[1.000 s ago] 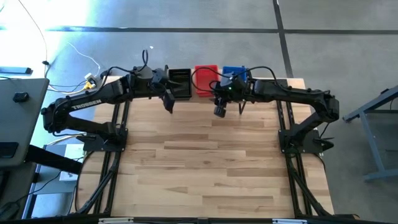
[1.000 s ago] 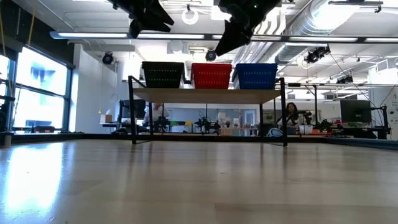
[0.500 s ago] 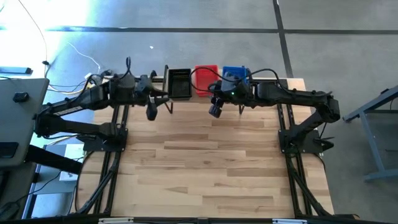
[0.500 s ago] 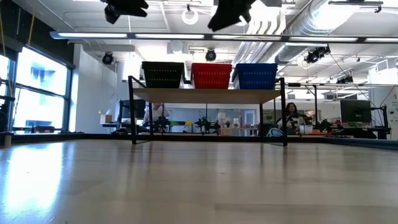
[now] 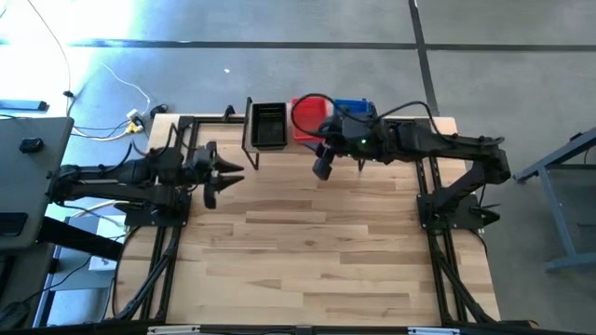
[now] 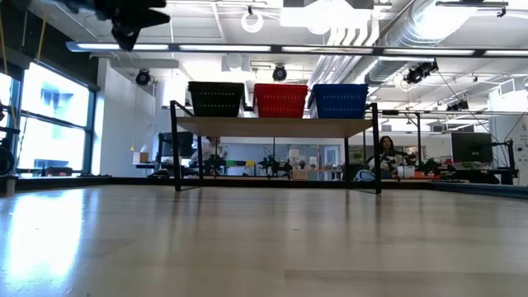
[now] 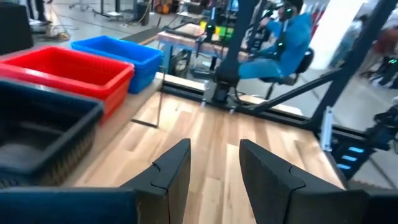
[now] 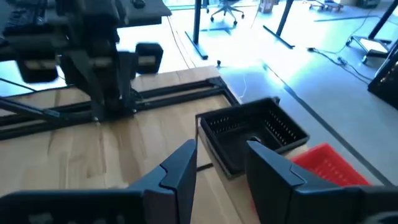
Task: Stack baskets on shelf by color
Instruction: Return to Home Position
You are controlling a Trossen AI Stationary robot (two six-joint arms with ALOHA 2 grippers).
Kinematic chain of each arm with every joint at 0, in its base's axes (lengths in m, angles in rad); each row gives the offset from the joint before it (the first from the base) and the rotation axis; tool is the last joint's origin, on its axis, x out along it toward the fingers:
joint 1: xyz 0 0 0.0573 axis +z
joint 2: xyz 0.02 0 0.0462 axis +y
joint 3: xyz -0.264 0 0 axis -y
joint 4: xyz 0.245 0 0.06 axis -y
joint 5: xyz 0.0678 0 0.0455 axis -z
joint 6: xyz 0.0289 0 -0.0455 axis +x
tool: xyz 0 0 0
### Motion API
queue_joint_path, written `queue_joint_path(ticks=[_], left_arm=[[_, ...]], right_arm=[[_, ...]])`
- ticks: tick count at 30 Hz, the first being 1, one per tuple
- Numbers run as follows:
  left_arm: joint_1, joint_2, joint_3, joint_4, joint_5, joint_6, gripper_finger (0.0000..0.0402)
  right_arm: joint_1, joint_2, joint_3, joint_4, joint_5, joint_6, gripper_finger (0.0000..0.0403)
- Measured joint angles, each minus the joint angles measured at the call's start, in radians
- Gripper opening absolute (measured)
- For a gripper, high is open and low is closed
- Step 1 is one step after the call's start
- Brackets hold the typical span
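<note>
Black (image 6: 216,98), red (image 6: 280,100) and blue (image 6: 340,100) baskets stand side by side, bottoms down, on the plank top of the shelf (image 6: 276,125) at the table's far edge. From above the order is black (image 5: 268,126), red (image 5: 305,113), blue (image 5: 352,106). My left gripper (image 5: 222,177) (image 7: 214,174) is open, over the table's left part, well clear of the black basket (image 7: 43,134). My right gripper (image 5: 322,167) (image 8: 221,165) is open, in the air in front of the red basket (image 8: 326,165), pointing toward the black basket (image 8: 252,127).
The wooden tabletop (image 5: 307,251) stretches bare from the shelf to the near edge. The arms' black base frames stand at the left (image 5: 149,200) and right (image 5: 452,209) edges. A seated person (image 6: 384,157) is in the room far behind the shelf.
My left gripper has drawn back from beside the black basket toward the table's left and near side, staying high. My right gripper has risen out of the low view while holding its place before the red basket. The baskets have not moved.
</note>
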Motion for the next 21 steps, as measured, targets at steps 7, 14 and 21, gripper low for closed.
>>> queue_joint_path(ticks=[7, 14, 21], left_arm=[[-0.042, -0.164, -0.201, 0.110, -0.004, -0.034, 0.0126], [-0.050, -0.232, -0.347, 0.289, -0.004, -0.024, 0.0126], [-0.050, -0.233, -0.459, 0.383, -0.004, -0.064, 0.0126]], right_arm=[[0.008, 0.000, 0.182, -0.223, 0.030, -0.014, 0.0122], [0.015, -0.007, 0.386, -0.480, 0.110, -0.020, 0.0122], [0.061, -0.120, 0.389, -0.685, 0.215, 0.036, 0.0122]])
